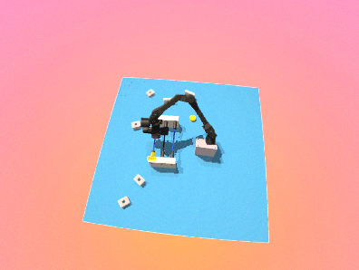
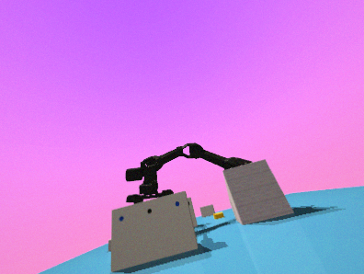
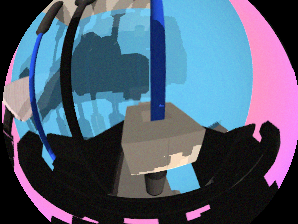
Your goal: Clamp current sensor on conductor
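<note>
My gripper (image 1: 156, 135) (image 2: 149, 197) (image 3: 153, 123) is shut on the grey sensor (image 3: 162, 142), with a black finger against each side. The sensor looks closed, with the outer blue conductor (image 3: 158, 60) (image 1: 154, 146) entering its top face. A dark sleeve (image 3: 155, 186) shows just beyond it. The arrow and the latch cannot be made out. In the top view a yellow marker (image 1: 151, 159) sits at the near end of this conductor; its lettering cannot be read. The gripper hides the sensor in the top and exterior views.
A black conductor (image 3: 66, 75) and another blue conductor (image 3: 33, 75) (image 1: 174, 140) run alongside. White end panels (image 1: 163, 162) (image 2: 152, 239) hold the conductors. Several pale blocks (image 1: 140, 179) (image 1: 123, 202) (image 1: 150, 92) and a yellow disc (image 1: 192, 118) lie around.
</note>
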